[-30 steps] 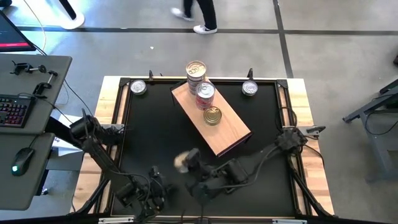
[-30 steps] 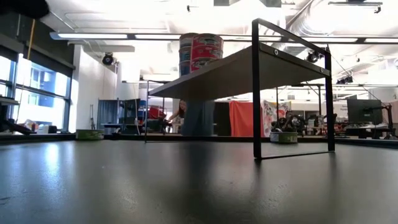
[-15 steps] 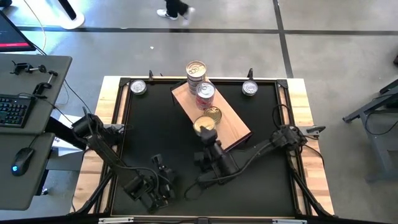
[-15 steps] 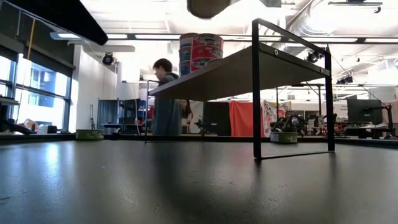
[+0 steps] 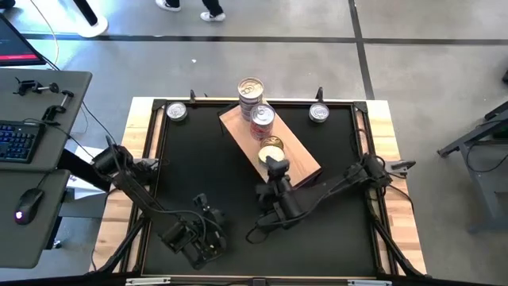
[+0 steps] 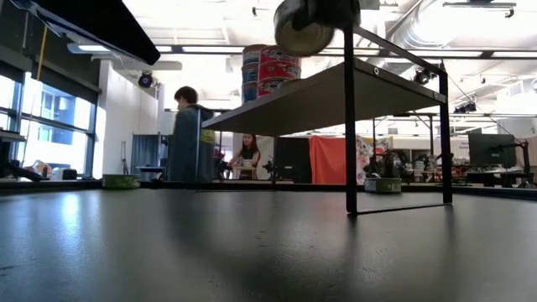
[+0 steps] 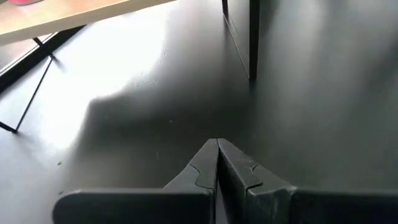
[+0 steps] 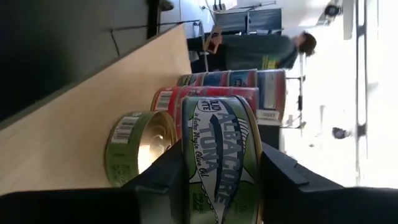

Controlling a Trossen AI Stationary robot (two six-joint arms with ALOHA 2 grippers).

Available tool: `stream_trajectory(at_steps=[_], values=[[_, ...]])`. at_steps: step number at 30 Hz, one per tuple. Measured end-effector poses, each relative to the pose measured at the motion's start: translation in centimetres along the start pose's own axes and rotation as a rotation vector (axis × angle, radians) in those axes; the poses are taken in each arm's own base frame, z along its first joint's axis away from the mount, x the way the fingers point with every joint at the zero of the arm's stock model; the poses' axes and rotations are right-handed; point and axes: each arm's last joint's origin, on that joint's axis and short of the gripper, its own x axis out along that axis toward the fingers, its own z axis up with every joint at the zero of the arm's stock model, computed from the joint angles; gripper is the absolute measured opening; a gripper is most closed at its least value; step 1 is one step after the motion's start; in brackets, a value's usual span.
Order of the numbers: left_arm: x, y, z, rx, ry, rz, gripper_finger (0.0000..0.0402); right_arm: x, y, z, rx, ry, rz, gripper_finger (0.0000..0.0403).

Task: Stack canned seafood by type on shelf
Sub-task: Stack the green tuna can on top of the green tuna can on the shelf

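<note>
The shelf (image 5: 300, 159) is a light wooden board on black legs, standing slantwise at the table's far middle. On it stand a tall stack of tins (image 5: 250, 90), a red-labelled stack (image 5: 261, 118) and a single green tin with a gold lid (image 8: 138, 147). My right gripper (image 5: 276, 164) is above the shelf's middle, shut on a green-labelled albacore tuna tin (image 8: 217, 163), which hangs just beside and above the gold-lidded tin. In the low view that tin (image 6: 300, 32) shows above the shelf (image 6: 336, 92). My left gripper (image 5: 198, 238) is shut and low over the table's near left (image 7: 217, 163). My right gripper pinches the green tuna tin between its two fingers by the flat top and bottom, one finger (image 8: 163, 171) on either side. The fingers come in from the table's near side. The tin is lifted clear above the shelf top and sits roughly upright.
Two loose tins lie on the black table at its far corners, one on the left (image 5: 176, 112) and one on the right (image 5: 318, 114). The shelf's black legs (image 6: 347, 126) stand on the table. People move in the room beyond the table (image 6: 186, 134).
My right gripper has carried the green tin from over the table's near middle up and toward the far edge, over the shelf, until it hangs by the gold-lidded tin. It has stayed shut on the tin. The tins on the shelf have not moved.
</note>
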Motion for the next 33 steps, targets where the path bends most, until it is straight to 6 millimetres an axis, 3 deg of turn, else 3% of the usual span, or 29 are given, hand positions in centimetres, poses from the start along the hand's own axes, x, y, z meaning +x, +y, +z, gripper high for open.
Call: stream_trajectory(at_steps=[6, 13, 20, 24, 33], values=[[0.8, 0.3, 0.5, -0.024, 0.007, 0.02, 0.0, -0.4, -4.3, -1.7, 0.238, 0.001, 0.059, 0.0122], [1.5, 0.4, 1.0, -0.066, 0.007, 0.021, 0.0, 0.3, -9.9, -5.5, 0.635, 0.118, 0.408, 0.0126], [1.7, 0.4, 1.0, -0.043, 0.04, 0.001, 0.0, 0.8, -13.3, -8.0, 0.708, 0.097, 0.355, 0.0125], [1.4, 0.2, 0.8, -0.032, 0.052, -0.017, 0.0, 1.6, -12.9, -7.3, 0.605, 0.085, 0.406, 0.0125], [-0.1, -0.5, 0.0, -0.014, 0.048, -0.063, 0.0, 4.2, -9.4, -2.4, 0.217, -0.073, 0.519, 0.0126]])
